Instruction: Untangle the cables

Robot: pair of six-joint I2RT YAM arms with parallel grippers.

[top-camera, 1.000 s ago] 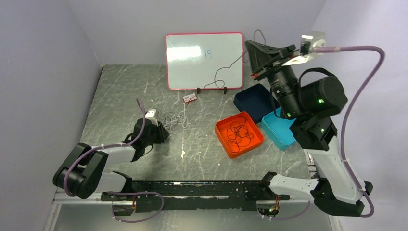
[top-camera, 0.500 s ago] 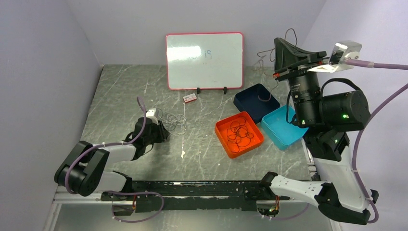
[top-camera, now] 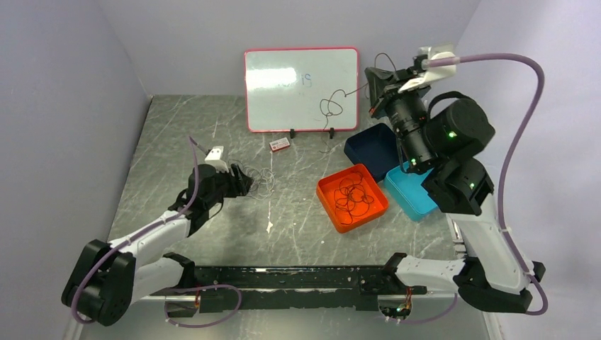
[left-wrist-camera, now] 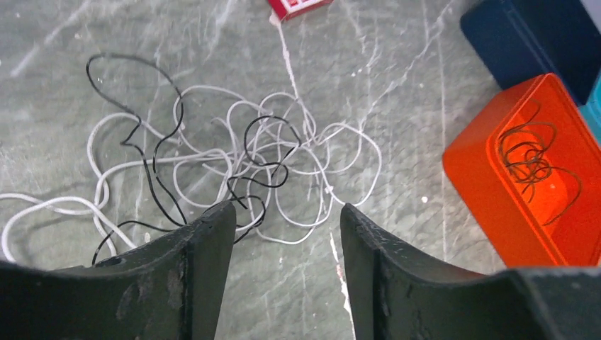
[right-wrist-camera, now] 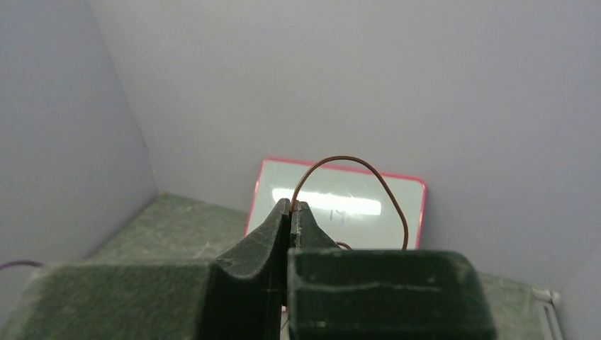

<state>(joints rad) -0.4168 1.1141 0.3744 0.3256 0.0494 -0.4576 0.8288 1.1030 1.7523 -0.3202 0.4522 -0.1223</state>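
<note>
The tangled cables [left-wrist-camera: 234,166] lie on the bench [left-wrist-camera: 411,142] just ahead of the spread left gripper [left-wrist-camera: 283,212], the nearer one, while the right gripper [right-wrist-camera: 291,205], high and well apart, pinches a thin dark wire [right-wrist-camera: 347,157].

**Three bins, two grippers, three lots of cable**

Three bins stand on the tabletop [top-camera: 212,127]: one orange bin [top-camera: 329,210], one navy bin [top-camera: 372,150] and one light blue bin [top-camera: 407,195]. There is one whiteboard [top-camera: 301,88] and one small red card [top-camera: 280,144]. There are two grippers, the left gripper [left-wrist-camera: 283,212] and the right gripper [right-wrist-camera: 291,205]. The cables come in three lots: one black-and-white tangle [left-wrist-camera: 262,163], one dark tangle [top-camera: 352,195] and one single cable [right-wrist-camera: 354,161]. The strands inside the tangles cannot be counted.
</note>
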